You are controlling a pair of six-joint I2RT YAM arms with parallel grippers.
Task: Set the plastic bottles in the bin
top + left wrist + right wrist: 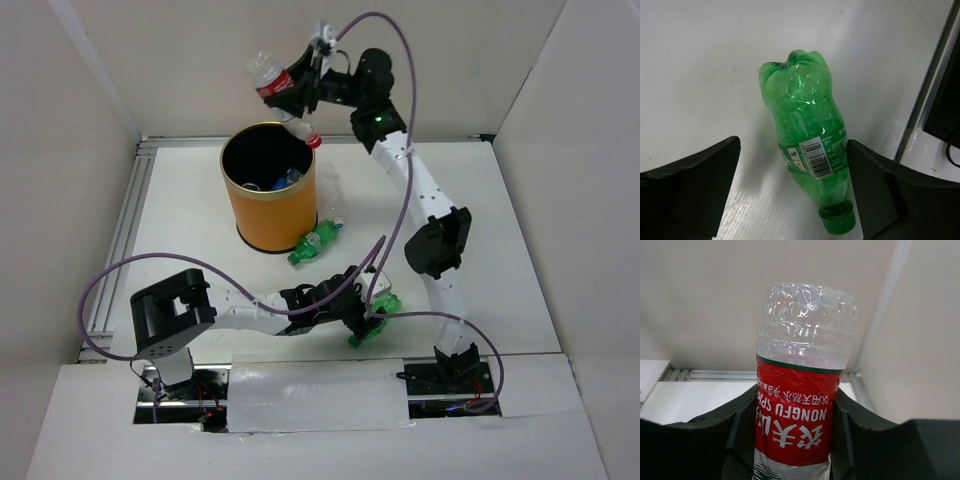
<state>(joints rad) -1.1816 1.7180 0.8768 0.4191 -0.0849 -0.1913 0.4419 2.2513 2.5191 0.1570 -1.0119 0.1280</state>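
At the upper centre of the overhead view, my right claw (pixel 300 95) is closed partway around a clear crinkled plastic bottle with a red label (pixel 272 78). The bottle is tilted, red cap down, above the far rim of the tall orange cylindrical bin (pixel 278 215). A few clear bottles (pixel 282 181) lie in the bin's black inside. At lower centre, my left claw (pixel 362 318) stands wide open and holds nothing, its fingers either side of a green plastic bottle (pixel 805 120) lying on the white table (pixel 180 220). A second green bottle (pixel 316 242) lies against the bin's base.
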